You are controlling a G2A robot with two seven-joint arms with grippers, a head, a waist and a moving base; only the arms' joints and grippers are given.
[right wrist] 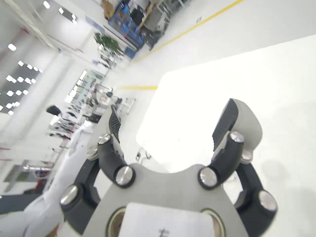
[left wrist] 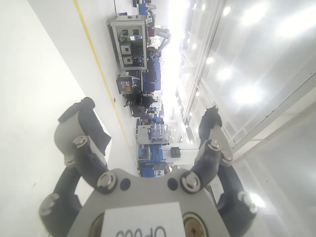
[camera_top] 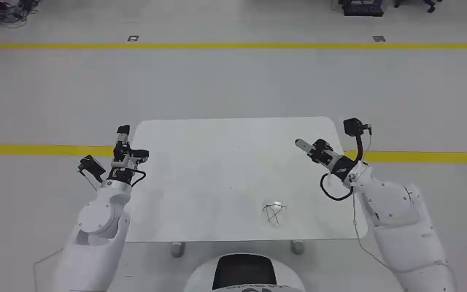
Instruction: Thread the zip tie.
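Observation:
A thin zip tie, bent into a small loop, lies on the white table near its front edge, right of centre. My left gripper hovers at the table's left edge, far from the tie. Its fingers stand wide apart with nothing between them, so it is open. My right gripper is above the table's right side, behind the tie and well apart from it. It is open too, with its ribbed pads empty.
The table top is bare apart from the tie. Around it is pale floor with yellow lines behind and beside the table. Workstations and shelves stand far off in the room.

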